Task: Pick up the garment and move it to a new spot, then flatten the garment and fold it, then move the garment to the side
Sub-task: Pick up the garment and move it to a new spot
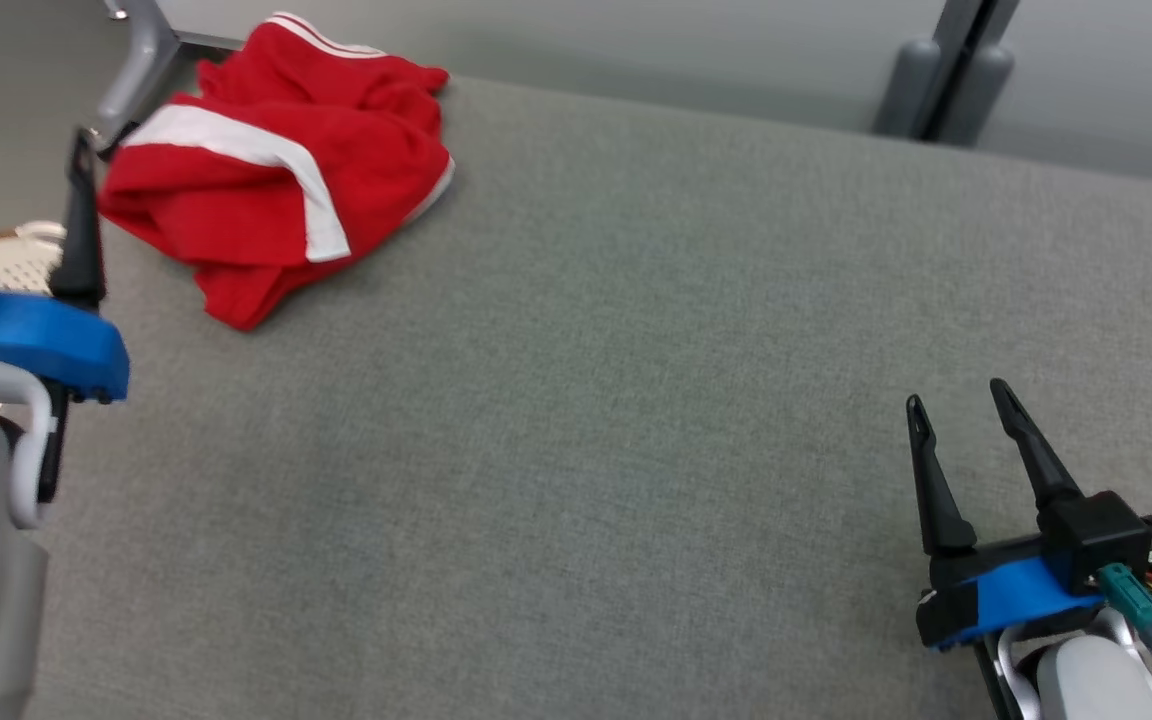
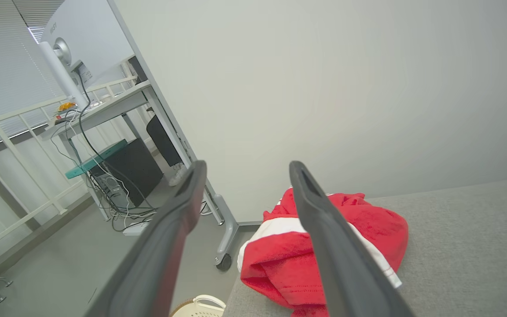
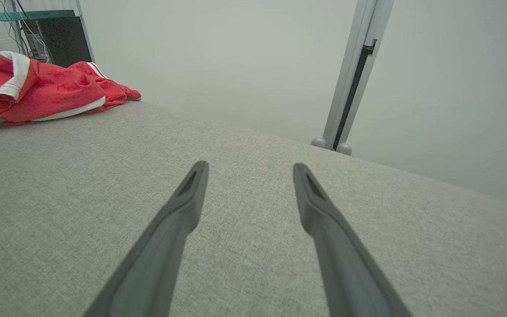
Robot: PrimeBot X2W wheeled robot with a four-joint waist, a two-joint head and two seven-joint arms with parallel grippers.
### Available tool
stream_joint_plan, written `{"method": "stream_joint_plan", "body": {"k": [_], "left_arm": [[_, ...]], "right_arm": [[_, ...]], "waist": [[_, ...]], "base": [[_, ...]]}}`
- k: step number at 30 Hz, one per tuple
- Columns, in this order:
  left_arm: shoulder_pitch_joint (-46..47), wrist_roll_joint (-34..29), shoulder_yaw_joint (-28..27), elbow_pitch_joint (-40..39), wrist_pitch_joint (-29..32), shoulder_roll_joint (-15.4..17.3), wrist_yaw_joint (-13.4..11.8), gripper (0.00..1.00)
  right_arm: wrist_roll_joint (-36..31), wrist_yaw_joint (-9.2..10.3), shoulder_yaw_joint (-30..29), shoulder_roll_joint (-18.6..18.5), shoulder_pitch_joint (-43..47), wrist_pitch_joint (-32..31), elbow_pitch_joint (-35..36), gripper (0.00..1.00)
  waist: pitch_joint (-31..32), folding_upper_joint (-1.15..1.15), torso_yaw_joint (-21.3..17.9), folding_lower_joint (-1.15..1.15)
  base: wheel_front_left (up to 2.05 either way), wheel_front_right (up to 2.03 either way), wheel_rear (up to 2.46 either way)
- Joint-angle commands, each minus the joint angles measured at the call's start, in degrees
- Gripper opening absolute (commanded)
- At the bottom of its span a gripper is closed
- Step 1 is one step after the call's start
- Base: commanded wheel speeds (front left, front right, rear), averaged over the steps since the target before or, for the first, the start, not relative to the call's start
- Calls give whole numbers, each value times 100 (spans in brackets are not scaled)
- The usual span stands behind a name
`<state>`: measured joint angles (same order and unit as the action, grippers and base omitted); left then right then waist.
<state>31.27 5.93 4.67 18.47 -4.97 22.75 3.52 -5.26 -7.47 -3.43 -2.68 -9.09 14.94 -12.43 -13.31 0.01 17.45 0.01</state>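
Note:
A crumpled red garment with white stripes lies bunched at the far left corner of the grey fabric table. My left gripper hangs open at the table's left edge, just left of the garment and apart from it. In the left wrist view the garment lies below and beyond the open left gripper. My right gripper stands open at the near right, far from the cloth. From the right wrist the garment is at the far left, past the empty right gripper.
A grey stand foot and a second post rise behind the table. A pale basket sits on the floor by the left edge. A desk with cables stands further off to the left.

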Motion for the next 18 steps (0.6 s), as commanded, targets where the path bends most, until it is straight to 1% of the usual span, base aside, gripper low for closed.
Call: {"method": "stream_joint_plan", "body": {"k": [1,2,3,5,6,7,8,11,13,15,18], "left_arm": [[276,-60,57,114,214,163,87,100],[276,-60,57,114,214,163,87,100],[635,81,60,269,546,295,195,100],[885,164,136,489,904,459,288,100],[885,164,136,489,904,459,288,100],[1129,201,315,709,1249,714,352,100],[1129,201,315,709,1249,714,352,100],[1396,355,687,1041,1640,924,400,100],[1484,536,1128,1177,1831,1085,403,100],[1580,719,1457,1245,1962,1239,396,100],[1751,838,1643,1375,2031,1375,389,100]], "right_arm": [[-66,-3,26,-36,-136,-14,57,100],[-66,-3,26,-36,-136,-14,57,100],[-120,-3,60,-34,-244,-61,136,100],[-188,-3,84,-37,-328,-105,204,100],[-188,-3,84,-37,-328,-105,204,100],[-240,-3,125,-34,-407,-143,295,100],[-240,-3,125,-34,-407,-143,295,100],[-320,-3,153,-35,-509,-198,393,100],[-365,-3,164,-36,-551,-223,451,100],[-384,-3,179,-34,-599,-238,503,100],[-410,-3,196,-35,-652,-250,566,100]], "waist": [[-131,-1,-82,-1],[-131,-1,-82,-1],[-339,-1,-211,-1],[-536,-1,-327,-1],[-536,-1,-327,-1],[-748,-1,-440,-1],[-748,-1,-440,-1],[-1017,-1,-562,-1],[-1163,-1,-629,-1],[-1286,-1,-684,-1],[-1434,-1,-766,-1]], "base": [[0,0,0],[0,0,0],[0,0,0],[0,0,0],[0,0,0],[0,0,0],[0,0,0],[0,0,0],[0,0,0],[0,0,0],[0,0,0]]}}
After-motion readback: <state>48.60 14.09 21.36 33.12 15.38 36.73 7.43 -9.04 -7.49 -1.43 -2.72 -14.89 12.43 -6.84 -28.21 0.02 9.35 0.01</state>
